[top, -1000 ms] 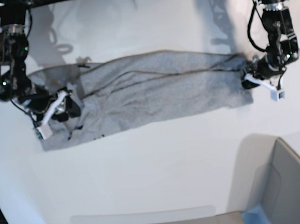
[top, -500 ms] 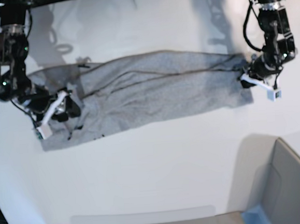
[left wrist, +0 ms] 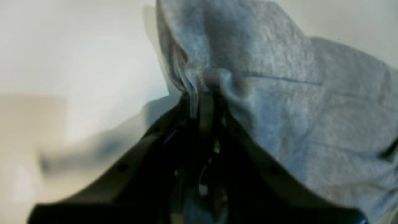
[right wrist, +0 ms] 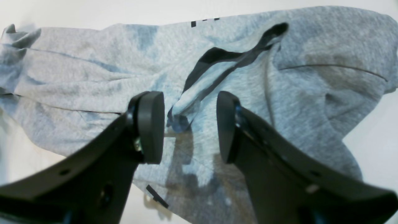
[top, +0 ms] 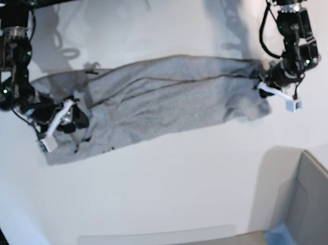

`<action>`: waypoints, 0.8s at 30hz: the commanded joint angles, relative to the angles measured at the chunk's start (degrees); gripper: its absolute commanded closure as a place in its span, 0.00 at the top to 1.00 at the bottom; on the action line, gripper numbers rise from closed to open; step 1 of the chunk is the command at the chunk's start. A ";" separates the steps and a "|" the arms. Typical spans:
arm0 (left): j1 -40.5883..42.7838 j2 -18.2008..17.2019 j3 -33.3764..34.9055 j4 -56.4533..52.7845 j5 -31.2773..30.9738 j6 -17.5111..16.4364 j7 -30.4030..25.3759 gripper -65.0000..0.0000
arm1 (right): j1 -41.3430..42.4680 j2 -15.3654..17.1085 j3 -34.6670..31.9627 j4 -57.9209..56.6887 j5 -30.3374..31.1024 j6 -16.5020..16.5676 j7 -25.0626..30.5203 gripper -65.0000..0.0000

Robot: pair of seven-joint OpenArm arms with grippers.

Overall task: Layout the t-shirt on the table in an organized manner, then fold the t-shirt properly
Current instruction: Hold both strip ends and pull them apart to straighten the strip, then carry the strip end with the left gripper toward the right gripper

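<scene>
In the left wrist view, the left gripper point(left wrist: 203, 93) has its black fingers point(left wrist: 205, 109) pinched together on a bunched fold of the t-shirt point(left wrist: 295, 109); the grey cloth rises in a peak straight beyond the fingertips and spreads away to their right, its hem stitching running right of the pinch. To the left of the fingers lies only the bare white table point(left wrist: 77, 62), blurred, with the shirt's edge running just left of the fingertips. In the right wrist view, the right gripper point(right wrist: 189, 124) stands released, its two round pads point(right wrist: 150, 124) well apart, and a raised fold of the shirt with a dark band sits in the gap between them, touching neither as far as shows. Cloth covers the surface ahead of and on both sides of the fingers; bits of black lettering show at the far edge, and bare table appears only past the shirt's edge along the top of the view, far right of the fingers and below left of them. In the base view, the t-shirt lies stretched as a long band across the far half of the table, one gripper at each end: the left one at the lifted, gathered end, the right one over the wider end. The near side of the table is bare up to a grey bin point(top: 321, 201) at the near corner.
</scene>
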 commanded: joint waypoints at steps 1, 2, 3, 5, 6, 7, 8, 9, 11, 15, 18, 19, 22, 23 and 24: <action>-0.53 -1.31 -2.11 0.80 0.21 0.14 -0.55 0.00 | 1.13 0.78 0.41 1.17 0.78 0.32 1.22 0.42; -0.53 -1.31 -3.17 0.89 0.13 0.14 -0.55 0.00 | 1.13 0.78 0.41 1.17 0.78 0.32 1.22 0.42; -0.53 -1.31 -4.22 0.98 0.13 0.14 -0.55 0.00 | 1.13 0.78 0.41 1.17 0.78 0.32 1.22 0.42; -0.53 -1.31 -6.24 0.98 0.13 0.14 -0.46 0.00 | 1.13 0.78 0.41 1.17 0.78 0.32 1.22 0.42; -0.53 -1.31 -6.95 0.98 0.13 0.14 -0.37 0.00 | 1.13 0.78 0.41 1.17 0.78 0.32 1.22 0.42; -0.53 -1.31 -7.56 1.06 0.04 0.14 -0.37 0.00 | 1.13 0.70 0.41 1.17 0.78 0.32 1.22 0.42; -0.53 -1.31 -8.00 1.77 0.04 0.14 -0.37 0.00 | 1.13 0.70 0.41 1.17 0.78 0.32 1.22 0.42; -0.53 -1.31 -8.18 2.91 0.04 0.14 -0.37 0.00 | 1.13 0.70 0.41 1.17 0.78 0.32 1.22 0.42; -0.17 -1.31 -8.18 5.90 0.04 0.14 -0.37 0.00 | 1.13 0.70 0.41 1.17 0.78 0.32 1.30 0.42; 0.09 -1.13 -7.91 13.02 0.04 0.14 0.51 0.00 | 1.13 0.70 0.41 1.17 0.78 0.32 1.39 0.42; -0.44 -0.87 -8.18 16.89 0.04 0.14 5.43 0.00 | 1.13 0.70 0.41 1.17 0.78 0.32 1.30 0.42; -0.53 0.01 -8.18 18.03 0.04 0.14 6.93 0.00 | 1.13 0.70 0.41 1.17 0.78 0.32 1.30 0.42; -0.70 2.74 -8.00 21.72 0.04 0.14 9.83 0.00 | 1.13 0.70 0.41 1.17 0.78 0.32 1.30 0.42; -1.32 3.70 -7.83 23.31 0.04 0.14 11.06 0.00 | 1.13 0.70 0.41 1.17 0.78 0.32 1.30 0.42; -1.93 4.94 -7.74 24.45 0.04 0.14 12.11 0.00 | 1.13 0.70 0.41 1.17 0.78 0.32 1.30 0.42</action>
